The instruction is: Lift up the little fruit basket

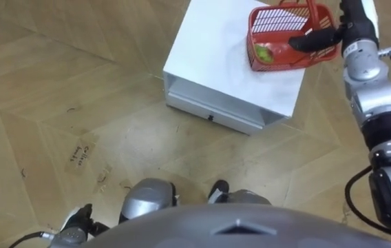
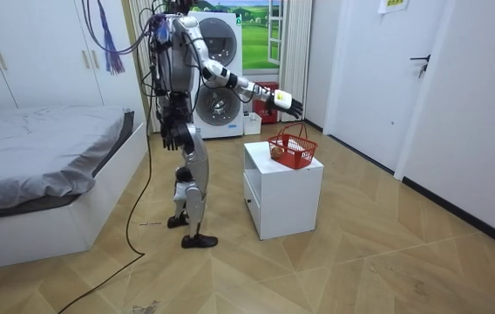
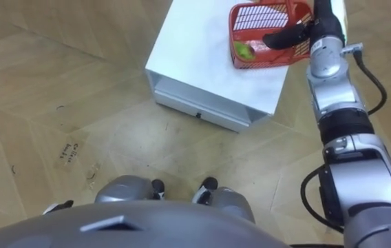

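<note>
Left hand (image 1: 78, 220) is hung at 7 o'clock; at 1 o'clock, right hand (image 1: 347, 33) fingers (image 1: 309, 41) are held straight, empty, above the fruit basket (image 1: 278, 24).

Red plastic lattice basket (image 1: 278, 24) on a smooth matt white cabinet (image 1: 209, 58); glossy wood parquet floor (image 1: 58, 89)

White cabinet (image 1: 216, 52), bed (image 2: 38, 148), washing machine (image 2: 221, 113).
</note>
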{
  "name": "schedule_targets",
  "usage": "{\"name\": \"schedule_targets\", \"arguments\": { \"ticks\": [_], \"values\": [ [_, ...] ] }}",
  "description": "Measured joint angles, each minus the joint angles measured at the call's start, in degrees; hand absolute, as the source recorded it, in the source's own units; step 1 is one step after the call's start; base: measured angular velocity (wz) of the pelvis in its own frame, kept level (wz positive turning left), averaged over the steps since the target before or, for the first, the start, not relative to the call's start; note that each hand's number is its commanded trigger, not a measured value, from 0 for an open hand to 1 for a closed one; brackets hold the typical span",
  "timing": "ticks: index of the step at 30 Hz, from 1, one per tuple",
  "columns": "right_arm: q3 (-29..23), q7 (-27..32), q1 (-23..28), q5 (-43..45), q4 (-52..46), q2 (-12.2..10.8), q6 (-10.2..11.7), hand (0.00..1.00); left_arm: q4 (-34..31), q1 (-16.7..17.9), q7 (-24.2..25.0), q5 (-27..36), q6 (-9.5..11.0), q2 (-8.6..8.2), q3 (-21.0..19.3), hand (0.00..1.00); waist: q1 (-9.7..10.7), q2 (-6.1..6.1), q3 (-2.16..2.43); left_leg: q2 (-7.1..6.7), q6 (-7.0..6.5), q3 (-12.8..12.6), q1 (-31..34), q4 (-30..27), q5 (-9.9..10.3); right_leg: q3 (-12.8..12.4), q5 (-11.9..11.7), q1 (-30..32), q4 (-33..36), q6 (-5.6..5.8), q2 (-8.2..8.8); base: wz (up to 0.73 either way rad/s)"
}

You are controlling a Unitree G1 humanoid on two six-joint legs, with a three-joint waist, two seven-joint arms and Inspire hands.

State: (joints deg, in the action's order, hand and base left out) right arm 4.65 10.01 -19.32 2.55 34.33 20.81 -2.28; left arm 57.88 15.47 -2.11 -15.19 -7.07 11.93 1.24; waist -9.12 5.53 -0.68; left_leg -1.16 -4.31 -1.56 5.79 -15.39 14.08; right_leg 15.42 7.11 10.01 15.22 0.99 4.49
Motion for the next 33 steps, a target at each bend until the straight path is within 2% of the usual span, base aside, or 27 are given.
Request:
{"name": "schedule_targets", "arguments": {
  "ticks": [4,6,9,12,14,16,20,23,24,25,27,32,33],
  "values": [
    [-1.4,0.2,5.9,-0.3,-8.3,0.0,1.1,0.0,-0.6,0.3,-1.1,0.0,0.1,-0.04,-2.0,0.0,1.7,0.89,0.48,0.37,0.01,-0.4,-2.2,0.2,0.0,-1.6,-0.1,-2.8,-2.0,0.14,-0.77,-0.06],
    [-1.6,0.2,7.1,-0.3,-10.3,0.0,1.1,0.0,-0.5,0.3,-1.8,0.0,0.2,-0.09,-2.3,0.0,2.6,1.02,0.55,0.54,0.01,-1.5,-3.7,1.1,0.0,-2.6,-0.1,-3.8,-2.8,0.16,-1.1,-0.22],
    [-2.7,1.0,7.8,-0.6,-10.6,0.0,1.7,0.0,-0.6,-0.4,-2.8,0.1,0.3,-0.45,-3.3,0.0,4.4,0.87,0.53,0.6,0.02,-1.6,-5.5,2.3,0.0,-2.8,-0.2,-5.5,-3.8,0.34,-1.37,-0.09],
    [-4.6,2.0,10.8,-3.6,-10.9,0.0,2.3,0.0,-0.5,-1.3,-4.3,1.3,1.2,-0.71,-3.6,0.0,5.0,0.67,0.6,0.63,0.03,-1.7,-7.3,3.2,0.0,-2.9,-0.2,-7.2,-4.7,0.42,-1.55,0.0],
    [-7.0,2.1,12.6,-5.9,-11.6,-0.4,2.2,0.0,-1.0,-1.4,-5.2,1.0,1.2,-1.67,-5.7,0.0,5.8,0.4,0.71,0.63,0.03,-1.8,-7.8,3.8,0.0,-3.0,-0.3,-7.6,-4.8,0.49,-1.6,-0.02],
    [-10.3,3.1,14.0,-11.8,-13.2,-0.4,2.2,0.0,-3.1,-0.8,-6.1,0.9,1.1,-2.06,-7.5,0.0,5.9,0.2,0.67,0.63,0.03,-2.6,-8.4,4.1,0.0,-4.0,-0.3,-7.6,-4.8,0.54,-1.73,-0.19],
    [-15.7,5.2,16.6,-14.8,-15.0,-0.4,2.2,0.0,-5.0,-0.5,-7.7,1.1,1.2,-2.27,-10.1,0.0,7.5,0.07,0.76,0.64,0.03,-3.2,-8.9,4.2,0.0,-4.3,-0.2,-7.9,-4.8,0.64,-1.79,-0.03],
    [-19.2,6.2,19.1,-17.0,-14.7,-0.5,2.2,0.0,-5.1,-0.4,-7.8,2.1,1.2,-2.51,-12.5,0.0,7.7,-0.05,0.76,0.76,0.03,-4.4,-9.5,4.2,0.0,-5.9,-0.2,-7.9,-4.7,0.65,-2.04,-0.25],
    [-20.6,6.3,20.0,-18.3,-14.1,-0.5,2.2,0.0,-5.1,0.0,-7.8,2.0,1.2,-2.49,-13.4,0.0,8.0,-0.33,0.82,0.78,0.03,-4.4,-9.4,4.2,0.0,-6.0,-0.3,-8.0,-4.7,0.65,-2.11,-0.09],
    [-22.1,6.3,20.6,-19.6,-13.3,-0.5,2.2,0.0,-5.1,0.6,-7.8,2.0,1.2,-2.51,-14.0,0.0,9.0,-0.71,1.08,0.8,0.03,-4.3,-9.5,4.4,0.0,-5.8,-0.2,-8.1,-4.7,0.65,-2.11,-0.03],
    [-24.5,6.6,20.7,-21.7,-10.3,-0.5,2.2,0.0,-5.0,1.1,-8.1,2.0,1.1,-2.47,-14.6,0.0,10.5,-0.99,1.22,0.86,0.03,-4.4,-9.9,4.8,0.0,-5.9,-0.2,-8.1,-4.7,0.65,-2.23,-0.03],
    [-27.0,6.0,22.4,-23.1,1.4,-0.5,1.4,0.0,-4.9,1.7,-8.5,1.8,1.1,-2.44,-16.0,0.0,11.5,-1.11,1.26,1.36,0.26,-4.2,-11.6,6.0,0.1,-5.9,-0.2,-9.4,-4.9,0.54,-2.82,0.02],
    [-27.3,5.2,22.3,-23.2,5.9,-0.5,1.2,0.0,-4.7,1.7,-8.5,1.7,1.1,-2.49,-16.0,0.0,11.9,-1.28,1.12,1.44,0.48,-4.0,-11.6,6.0,0.3,-5.9,-0.2,-9.4,-4.8,0.51,-2.91,0.05]
  ]
}}
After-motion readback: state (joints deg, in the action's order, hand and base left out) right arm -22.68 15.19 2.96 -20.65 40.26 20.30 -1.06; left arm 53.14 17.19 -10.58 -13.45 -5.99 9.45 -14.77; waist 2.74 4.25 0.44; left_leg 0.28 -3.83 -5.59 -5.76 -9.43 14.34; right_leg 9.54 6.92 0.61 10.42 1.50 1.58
